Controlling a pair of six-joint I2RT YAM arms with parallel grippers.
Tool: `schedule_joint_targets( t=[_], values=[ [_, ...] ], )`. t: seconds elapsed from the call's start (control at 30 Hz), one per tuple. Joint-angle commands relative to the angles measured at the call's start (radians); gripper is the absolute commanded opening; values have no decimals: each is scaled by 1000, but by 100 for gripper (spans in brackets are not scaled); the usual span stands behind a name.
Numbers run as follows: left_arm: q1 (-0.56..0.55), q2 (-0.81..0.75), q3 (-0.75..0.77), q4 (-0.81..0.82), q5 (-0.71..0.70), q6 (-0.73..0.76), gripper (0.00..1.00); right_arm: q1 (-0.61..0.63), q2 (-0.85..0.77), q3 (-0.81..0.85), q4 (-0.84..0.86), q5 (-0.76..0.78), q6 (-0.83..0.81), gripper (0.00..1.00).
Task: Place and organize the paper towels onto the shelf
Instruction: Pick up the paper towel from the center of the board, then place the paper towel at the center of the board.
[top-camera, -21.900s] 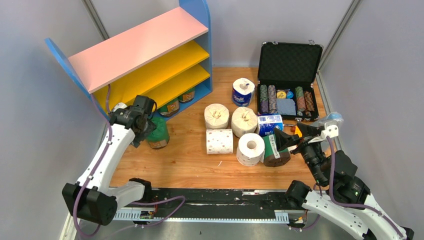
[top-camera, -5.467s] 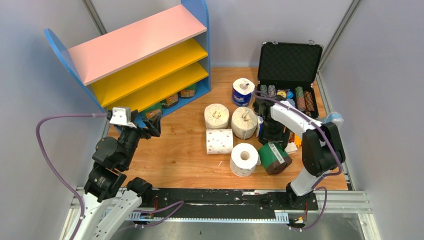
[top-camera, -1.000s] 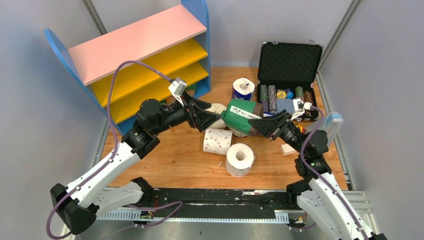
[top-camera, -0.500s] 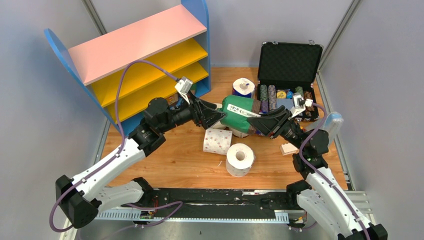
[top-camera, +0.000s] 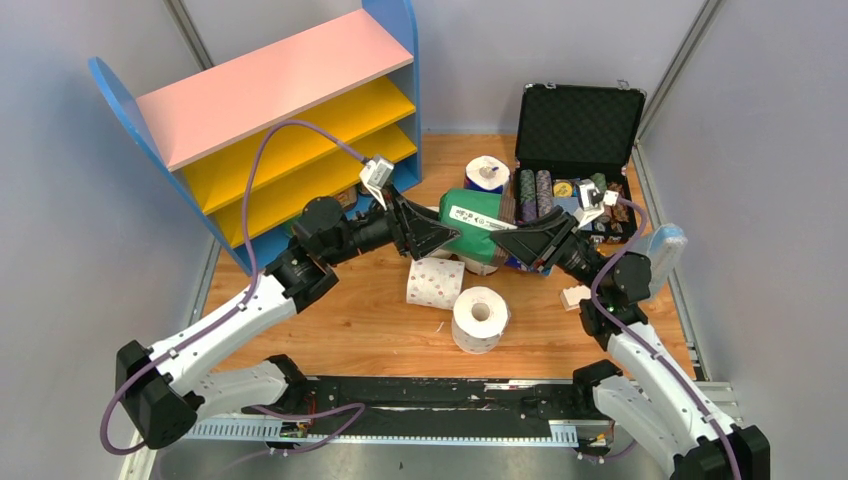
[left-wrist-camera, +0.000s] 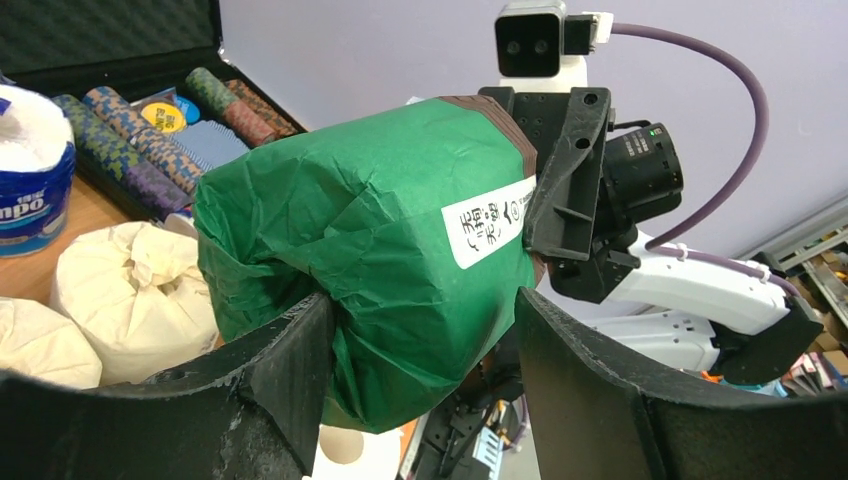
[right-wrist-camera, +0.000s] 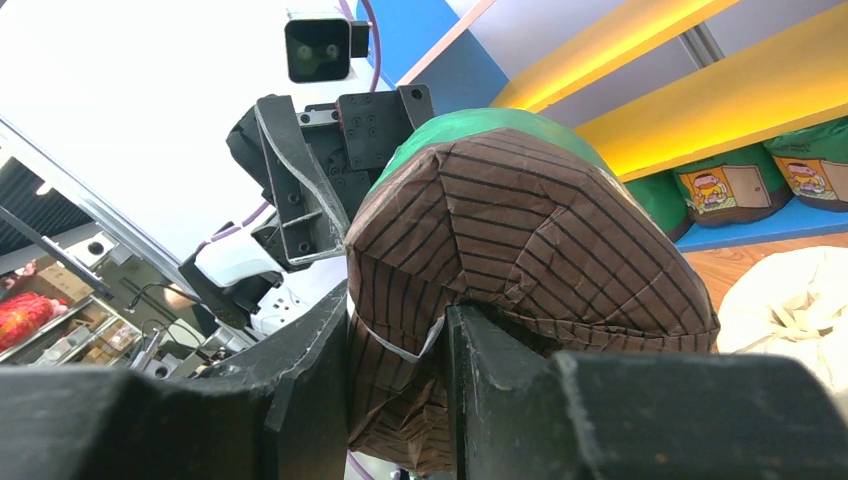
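Right hand (top-camera: 522, 243) pinches the green roll (top-camera: 474, 219) aloft; left hand (top-camera: 432, 233) straddles its other end, fingers spread.

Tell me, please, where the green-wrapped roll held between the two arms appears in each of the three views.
Top external: green-wrapped roll at centre, in the air between both claws.
Left wrist: it fills the middle, its green end between the left claw fingers.
Right wrist: its brown striped end fills the centre, pinched by the right claw.
Shared landmark: the cream-wrapped roll beneath.
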Motion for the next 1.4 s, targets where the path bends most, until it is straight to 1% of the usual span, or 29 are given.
schedule_joint_targets(
  t=[0.0,0.13,0.2,0.27,0.33,0.37,0.4,0.43,0.47,0.5,0.57,0.6,0.63,0.67,0.7,0.77,0.8,0.83,0.87,0.9,0.93,0.97,1.0,1.1,1.2,1.27,1.3,1.37],
  values=[
    [-27,16,17,99,49,-41,71,2,51,27,147,-25,38,22],
    [-36,21,11,130,47,-51,71,15,93,37,158,-50,50,22],
    [-35,13,4,137,39,-50,67,18,105,39,156,-51,50,23],
    [-35,-4,-3,131,19,-36,62,18,104,45,117,-45,25,28],
    [-35,-30,-13,109,-15,-10,54,18,92,54,53,-32,-10,37],
    [-35,-50,-21,90,-43,8,48,18,82,58,16,-22,-30,43],
    [-35,-61,-27,74,-58,16,45,19,71,65,-29,-10,-54,49],
    [-35,-83,-38,65,-90,31,39,18,60,70,-73,6,-74,54],
    [-35,-93,-44,48,-106,39,36,18,45,76,-111,21,-93,57],
    [-35,-115,-53,38,-135,58,31,17,36,83,-146,33,-110,61],
    [-35,-148,-58,-6,-183,88,25,18,21,96,-214,54,-137,75],
    [-35,-159,-56,-52,-202,112,23,18,14,105,-265,64,-150,81],
    [-35,-180,-50,-77,-248,125,23,18,9,116,-306,78,-164,85],
    [-35,-202,-40,-135,-304,153,22,18,2,131,-348,92,-186,90],
    [-35,-212,-33,-171,-340,167,22,18,-3,141,-389,109,-202,93],
    [-35,-239,-9,-326,-450,205,22,18,-18,174,-482,147,-246,98],
    [-35,-250,12,-369,-536,233,22,18,-24,194,-535,181,-271,100],
    [-35,-253,22,-448,-579,255,22,18,-29,217,-583,206,-300,100],
    [-35,-256,44,-489,-666,264,22,17,-36,241,-655,232,-332,100],
    [-35,-256,53,-566,-708,277,23,17,-40,269,-707,260,-363,100],
    [-35,-254,69,-601,-792,281,23,16,-43,294,-761,284,-399,100],
    [-35,-252,77,-670,-831,284,23,17,-44,318,-806,309,-427,100],
    [-35,-244,91,-700,-906,285,23,16,-45,352,-847,336,-466,100],
    [-35,-199,142,-863,-1041,266,23,17,-27,434,-966,428,-541,100],
    [-34,-145,185,-1027,-1112,227,23,17,3,508,-1079,507,-589,100],
    [-29,-107,190,-1092,-1169,155,23,17,3,526,-1119,543,-598,100],
    [-25,-87,188,-1109,-1187,133,21,17,-4,525,-1125,554,-603,100],
    [5,-61,188,-1139,-1164,67,19,16,-17,523,-1129,561,-616,100]
  ],
)
